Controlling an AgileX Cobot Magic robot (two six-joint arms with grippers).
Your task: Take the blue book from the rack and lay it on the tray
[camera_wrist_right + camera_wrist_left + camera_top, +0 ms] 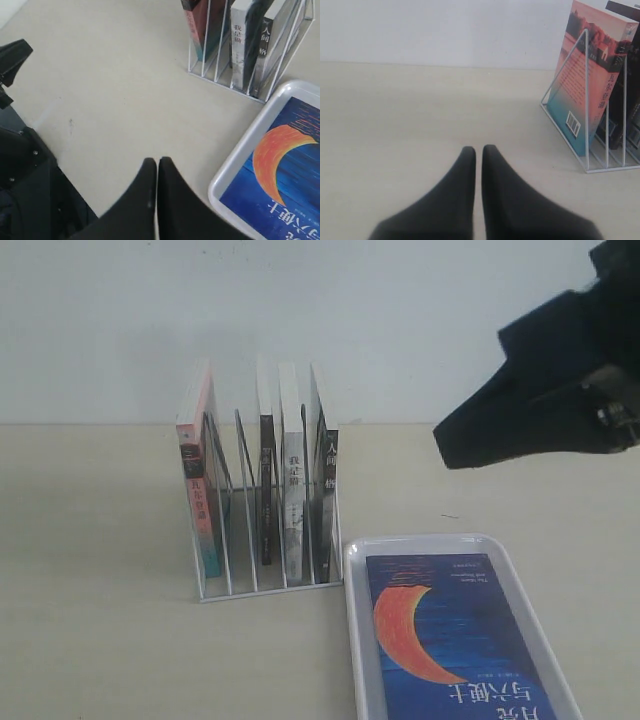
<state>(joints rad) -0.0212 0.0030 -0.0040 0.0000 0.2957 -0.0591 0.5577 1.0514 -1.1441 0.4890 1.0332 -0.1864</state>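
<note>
The blue book [450, 635] with its orange-red crescent lies flat, cover up, in the white tray [352, 640] at the front right; the right wrist view shows the book [285, 170] in the tray [235, 170] too. The white wire rack [262, 510] stands left of the tray and holds other books. My right gripper [455, 445] hangs shut and empty high above the table, behind the tray; its tips [157, 162] show over bare table. My left gripper [478, 149] is shut, empty, low over the table, left of the rack [587, 125].
The rack holds a pink-and-teal-spined book [200, 480] at its left end and three black or white-spined books [292, 480] at its right; one slot between stands free. A white wall runs behind the beige table. The other arm's dark base [25, 190] shows in the right wrist view.
</note>
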